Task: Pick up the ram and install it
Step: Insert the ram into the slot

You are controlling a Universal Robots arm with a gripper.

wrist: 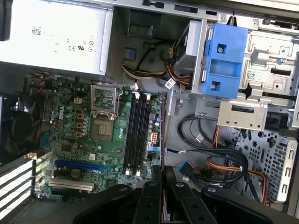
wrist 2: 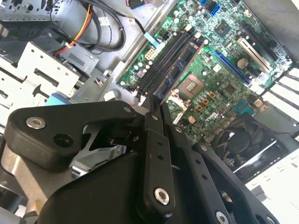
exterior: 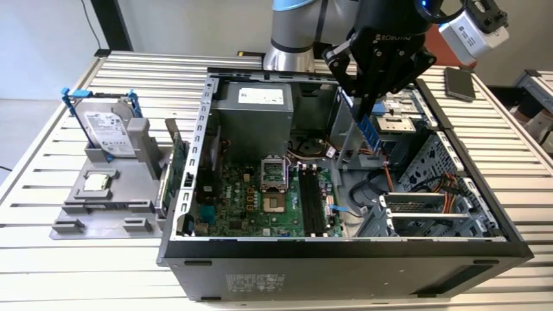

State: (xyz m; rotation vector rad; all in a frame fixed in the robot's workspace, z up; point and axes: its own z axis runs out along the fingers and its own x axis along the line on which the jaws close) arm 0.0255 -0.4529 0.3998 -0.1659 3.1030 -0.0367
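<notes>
Ram (exterior: 372, 133) clamped in gripper (exterior: 369, 107), long axis roughly level across jaws, above and toward exterior view's right of slots (exterior: 313, 194).

Surroundings where I work, as seen in the exterior view.
- Slatted pale-metal table (exterior: 69, 272), ribs running across, carrying all my work.
- Plain pale-grey wall (exterior: 190, 26) behind the table.
- Dark upright post (exterior: 112, 26) against that wall, with a thin black cable (exterior: 87, 16) just beside it.
- Pale floor (exterior: 22, 129) off the exterior view's left.
- Second slatted surface (exterior: 537, 81) at the exterior view's right edge.
- Light: even and soft.
</notes>
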